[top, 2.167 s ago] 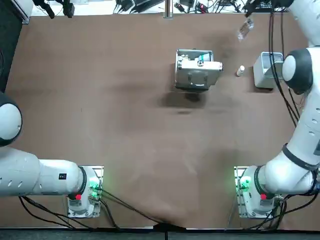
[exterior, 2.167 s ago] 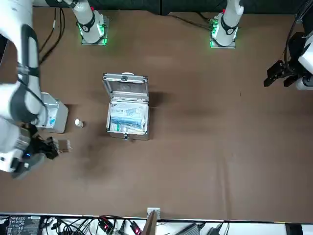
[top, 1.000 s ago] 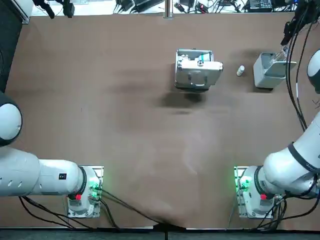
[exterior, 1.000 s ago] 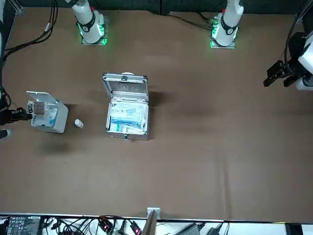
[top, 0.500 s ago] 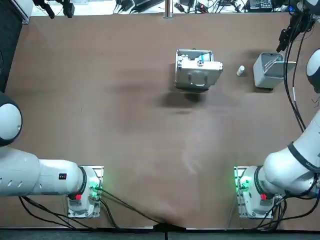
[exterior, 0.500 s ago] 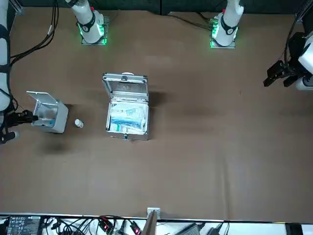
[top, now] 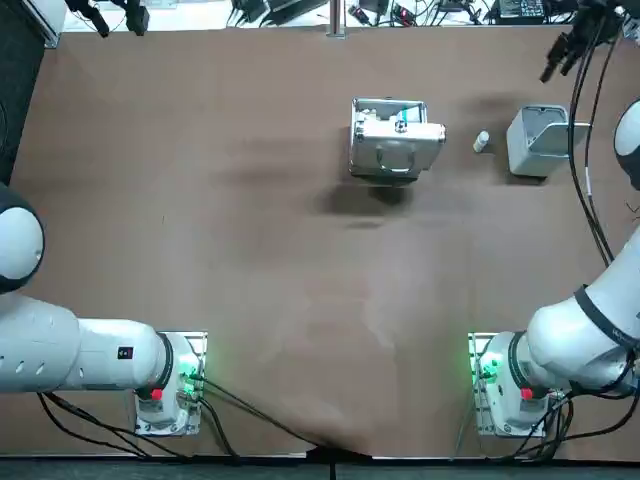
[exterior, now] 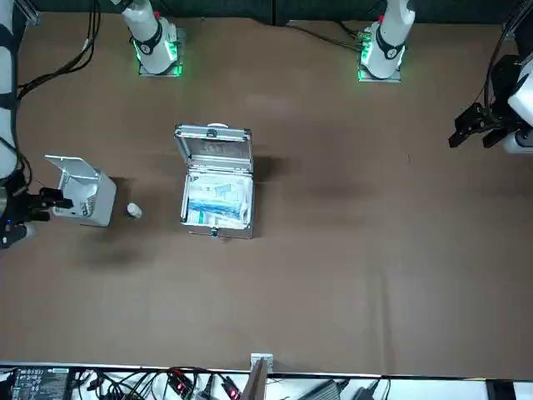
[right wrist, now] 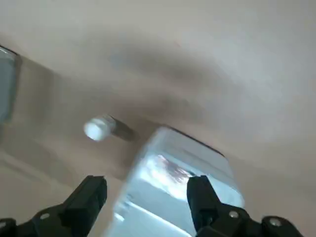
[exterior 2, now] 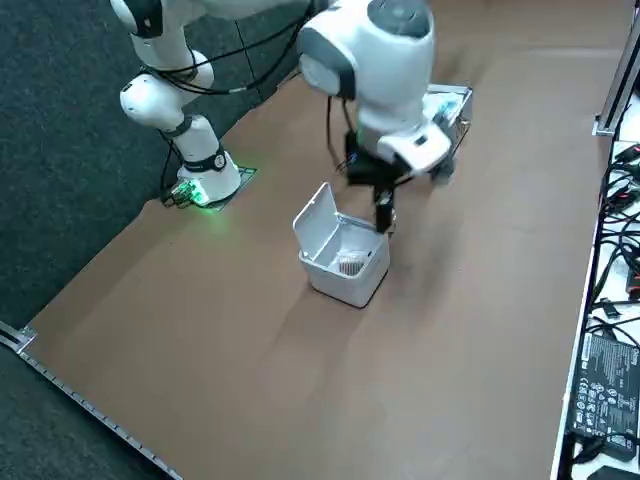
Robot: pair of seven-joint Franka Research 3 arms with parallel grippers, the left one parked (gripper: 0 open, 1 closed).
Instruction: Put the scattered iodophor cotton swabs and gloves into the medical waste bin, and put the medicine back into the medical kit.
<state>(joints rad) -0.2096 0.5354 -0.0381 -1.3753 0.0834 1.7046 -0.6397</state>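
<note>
A brown table (top: 250,250) stands on dark carpet (exterior 2: 60,130), cables (top: 265,12) along one edge.

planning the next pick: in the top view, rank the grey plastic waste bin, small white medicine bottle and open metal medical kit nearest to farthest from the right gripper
From the open right gripper, far right:
1. Grey plastic waste bin, right side.
2. Small white medicine bottle, left of the bin.
3. Open metal medical kit, farther left.

Probably a robotics lab: robot arms (top: 575,345) bolted to a table (top: 250,230), tangled cables (top: 268,10).
</note>
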